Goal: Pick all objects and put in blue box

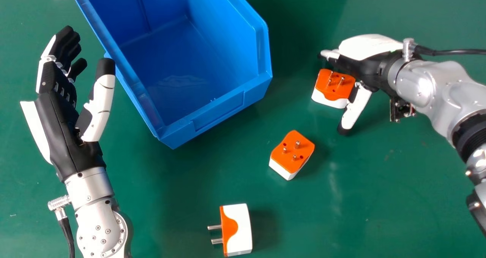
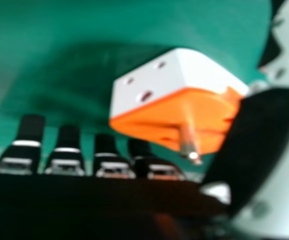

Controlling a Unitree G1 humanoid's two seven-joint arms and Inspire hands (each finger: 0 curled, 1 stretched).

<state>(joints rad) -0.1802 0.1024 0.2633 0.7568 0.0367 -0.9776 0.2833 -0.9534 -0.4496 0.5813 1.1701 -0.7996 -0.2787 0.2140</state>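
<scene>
A green table (image 1: 360,212) lies beneath; on it stands the open blue box (image 1: 228,111), its right wall a barrier between its inside and the nearest adapter; the left hand (image 1: 64,125) is beside the box, fingers together, thumb apart; the right hand (image 1: 366,49) has its fingers extended and thumb spread, the first adapter (image 1: 331,87) between them, pins up; the second adapter (image 1: 290,151) stands nearer the robot, pins up; the third adapter (image 1: 240,227) lies nearest, pins pointing left.
</scene>
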